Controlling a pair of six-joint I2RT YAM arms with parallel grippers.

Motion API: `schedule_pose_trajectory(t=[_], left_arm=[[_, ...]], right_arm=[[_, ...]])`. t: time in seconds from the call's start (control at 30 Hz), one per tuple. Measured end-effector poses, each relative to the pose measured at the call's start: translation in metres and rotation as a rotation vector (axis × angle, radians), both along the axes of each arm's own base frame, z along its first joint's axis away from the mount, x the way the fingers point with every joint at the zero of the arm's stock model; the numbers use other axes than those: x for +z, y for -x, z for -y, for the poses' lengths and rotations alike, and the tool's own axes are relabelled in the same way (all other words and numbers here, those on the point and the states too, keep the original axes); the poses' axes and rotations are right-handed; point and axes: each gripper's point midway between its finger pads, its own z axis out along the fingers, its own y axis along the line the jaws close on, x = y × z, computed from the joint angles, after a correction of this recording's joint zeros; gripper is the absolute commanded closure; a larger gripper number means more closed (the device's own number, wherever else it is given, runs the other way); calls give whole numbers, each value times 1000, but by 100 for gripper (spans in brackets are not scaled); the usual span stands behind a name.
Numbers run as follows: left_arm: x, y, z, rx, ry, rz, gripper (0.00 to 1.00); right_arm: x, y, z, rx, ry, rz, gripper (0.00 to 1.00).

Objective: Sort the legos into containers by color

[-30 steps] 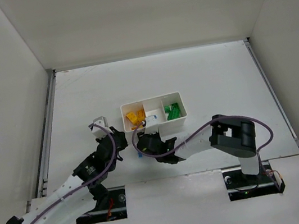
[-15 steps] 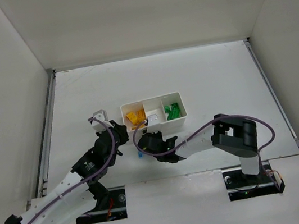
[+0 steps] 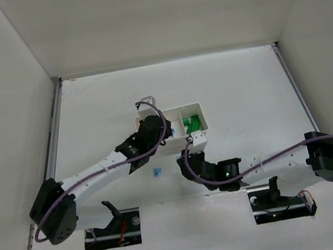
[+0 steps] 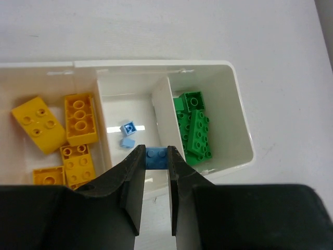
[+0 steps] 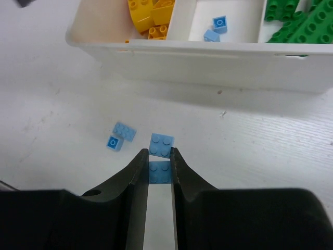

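**A:** Blue brick (image 4: 156, 157) was clamped in the left gripper (image 4: 155, 154). It was hung over the tray (image 4: 238, 125), at the middle compartment (image 4: 130, 101).

**B:** Step?

**A:** Drop-off, as judged. Two small blue pieces (image 4: 128, 127) were already lying in the middle compartment, and the yellow bricks (image 4: 80, 117) were kept in the left one. No shift toward the middle would be called for before the jaws are released.

**B:** Other arm?

**A:** Right gripper (image 5: 159, 156) was closed on a second blue brick (image 5: 159, 172), on the near side of the tray. It had been lifted off the table. A neighbour brick (image 5: 162, 145) was seen just beyond the fingertips, with two loose blue pieces (image 5: 125, 131) near it on the table (image 3: 243, 87). A carry over the front wall would be needed once the left arm is cleared.

**B:** Surroundings?

**A:** The table was plain white, matte, faintly scuffed, and boxed in by white walls (image 3: 136, 15) on three sides.
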Motion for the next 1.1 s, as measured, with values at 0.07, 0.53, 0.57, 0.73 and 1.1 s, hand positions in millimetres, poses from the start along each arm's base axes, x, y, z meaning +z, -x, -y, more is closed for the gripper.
schedule_pose_trajectory(t=[0.07,0.53,0.57,0.73,1.1], left_arm=[[-6,-8,12,-12,-17,-13,84],[-25,-34,25,0,-73,-26,50],[-20,-34,22,4,-69,-17,51],[15,-10,-8,29,-11,66,56],[-36,84,-77,26,-106,-21,57]], right_arm=[[3,3,8,2,-10,-2,77],[34,-14,44,-14,-38,32,78],[35,-21,46,-22,-33,36,78],[44,-60,41,-51,-22,59,78],[32,-135,5,-65,65,63,76]])
